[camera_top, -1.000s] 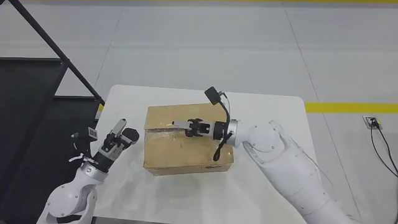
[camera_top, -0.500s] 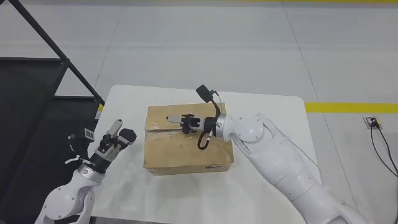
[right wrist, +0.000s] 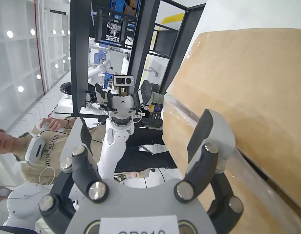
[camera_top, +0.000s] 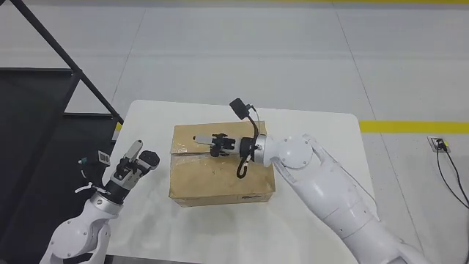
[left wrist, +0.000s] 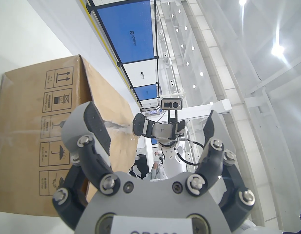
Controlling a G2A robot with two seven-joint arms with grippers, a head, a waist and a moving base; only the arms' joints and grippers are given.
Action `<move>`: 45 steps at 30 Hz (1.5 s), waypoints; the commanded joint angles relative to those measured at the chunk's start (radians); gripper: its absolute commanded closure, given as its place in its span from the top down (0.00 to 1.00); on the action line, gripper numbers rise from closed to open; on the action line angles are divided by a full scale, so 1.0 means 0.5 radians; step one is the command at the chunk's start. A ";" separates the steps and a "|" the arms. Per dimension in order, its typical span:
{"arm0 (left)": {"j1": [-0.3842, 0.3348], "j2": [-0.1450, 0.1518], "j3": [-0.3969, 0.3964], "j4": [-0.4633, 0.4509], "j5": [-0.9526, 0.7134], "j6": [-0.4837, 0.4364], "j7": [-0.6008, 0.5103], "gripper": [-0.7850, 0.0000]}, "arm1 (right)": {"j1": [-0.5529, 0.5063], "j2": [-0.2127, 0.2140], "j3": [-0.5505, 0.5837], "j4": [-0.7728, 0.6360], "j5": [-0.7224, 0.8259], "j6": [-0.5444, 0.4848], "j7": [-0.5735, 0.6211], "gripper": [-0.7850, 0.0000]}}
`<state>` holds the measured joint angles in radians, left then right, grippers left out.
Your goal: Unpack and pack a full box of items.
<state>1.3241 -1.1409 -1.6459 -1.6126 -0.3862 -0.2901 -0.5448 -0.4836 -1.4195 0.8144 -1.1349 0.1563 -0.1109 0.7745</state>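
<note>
A closed cardboard box [camera_top: 223, 180] sealed with clear tape [right wrist: 189, 115] stands in the middle of the white table [camera_top: 322, 191]. My right gripper [camera_top: 207, 145] lies open over the box top near its left end, one finger [right wrist: 214, 127] resting by the tape seam. In the right wrist view the box top [right wrist: 250, 86] runs alongside my right gripper [right wrist: 144, 120]. My left gripper [camera_top: 136, 157] hangs open with nothing in it, apart from the box's left side. The left wrist view has my left gripper [left wrist: 150, 110] facing the box's printed side [left wrist: 31, 122].
A black metal frame [camera_top: 44, 37] and a dark panel [camera_top: 29, 139] stand just left of the table. Bare tabletop lies to the right of the box and along the near edge [camera_top: 220, 227].
My right gripper has slid left along the box top toward its left end. My left gripper has stayed where it was.
</note>
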 commanded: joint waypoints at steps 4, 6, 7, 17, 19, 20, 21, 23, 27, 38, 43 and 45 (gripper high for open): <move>0.009 0.001 -0.004 0.009 -0.019 -0.014 -0.009 1.00 | 0.048 -0.040 -0.112 -0.020 -0.141 0.210 -0.064 1.00; 0.015 0.001 -0.010 0.010 -0.026 -0.023 -0.012 1.00 | 0.073 -0.063 -0.152 0.015 -0.146 0.270 -0.080 1.00; 0.019 0.002 -0.015 0.012 -0.031 -0.028 -0.015 1.00 | 0.087 -0.075 -0.166 0.038 -0.129 0.289 -0.073 1.00; 0.033 0.005 -0.029 0.012 -0.038 -0.032 -0.033 1.00 | 0.127 -0.113 -0.154 0.127 -0.085 0.305 -0.003 1.00; 0.031 0.006 -0.025 0.007 -0.034 -0.031 -0.038 1.00 | 0.106 -0.098 -0.117 0.096 -0.089 0.331 0.044 0.82; 0.030 0.006 -0.024 0.005 -0.031 -0.030 -0.040 1.00 | 0.094 -0.089 -0.099 0.081 -0.093 0.361 0.079 0.59; 0.029 0.006 -0.023 0.002 -0.028 -0.029 -0.041 1.00 | 0.082 -0.079 -0.076 0.059 -0.099 0.383 0.099 0.47; 0.027 0.007 -0.020 -0.004 -0.025 -0.027 -0.046 1.00 | 0.051 -0.059 -0.038 0.016 -0.133 0.456 0.134 0.38; 0.022 0.008 -0.014 -0.012 -0.021 -0.018 -0.055 1.00 | -0.023 -0.019 0.044 -0.094 -0.231 0.566 0.099 0.17; 0.014 0.010 -0.004 -0.015 -0.016 -0.010 -0.058 1.00 | -0.118 0.032 0.130 -0.259 -0.490 0.860 0.032 0.00; 0.005 0.010 -0.005 -0.003 -0.022 -0.006 -0.050 1.00 | -0.123 0.034 0.146 -0.275 -0.541 0.983 -0.013 0.00; 0.000 0.010 -0.005 0.001 -0.027 -0.005 -0.049 1.00 | -0.129 0.037 0.165 -0.271 -0.548 1.018 -0.018 0.00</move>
<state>1.3256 -1.1357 -1.6485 -1.6130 -0.3975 -0.2929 -0.5696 -0.5466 -1.4019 0.8917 -1.2715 -0.1156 0.3885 0.7667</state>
